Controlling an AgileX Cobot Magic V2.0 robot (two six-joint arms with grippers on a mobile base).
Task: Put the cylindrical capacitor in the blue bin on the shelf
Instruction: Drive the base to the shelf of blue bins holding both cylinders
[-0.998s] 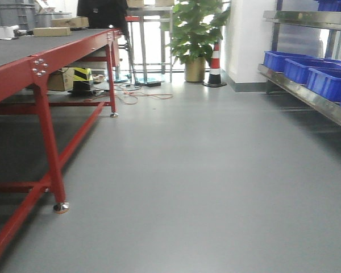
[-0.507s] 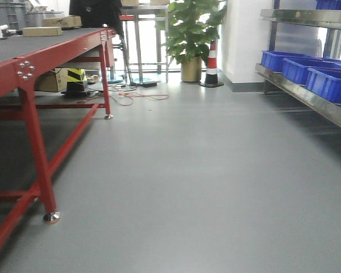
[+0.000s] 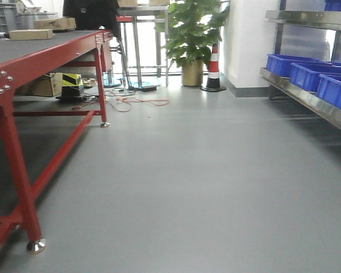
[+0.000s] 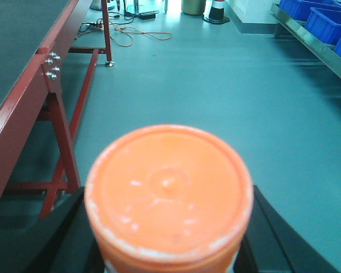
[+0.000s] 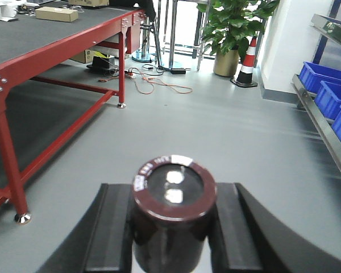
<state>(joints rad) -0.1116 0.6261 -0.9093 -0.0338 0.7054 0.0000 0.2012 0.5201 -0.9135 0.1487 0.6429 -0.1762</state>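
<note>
Capacitor clamped in my right gripper [image 5: 173, 242], shelf off to my right.

The cylindrical capacitor [image 5: 173, 210] stands upright between my two black fingers [image 5: 116, 227], which press its maroon sides, with its silvery top facing the camera. My left gripper [image 4: 167, 256] is closed around an orange-lidded jar [image 4: 169, 190]. The shelf [image 3: 307, 98] with its blue bins [image 3: 308, 75] runs along the right, well apart from both grippers; the red table [image 3: 42, 57] lies to the left across grey floor [image 3: 187, 182].

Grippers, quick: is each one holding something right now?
Left gripper: closed on an orange-topped container.
Right gripper: closed on the cylindrical capacitor.
</note>
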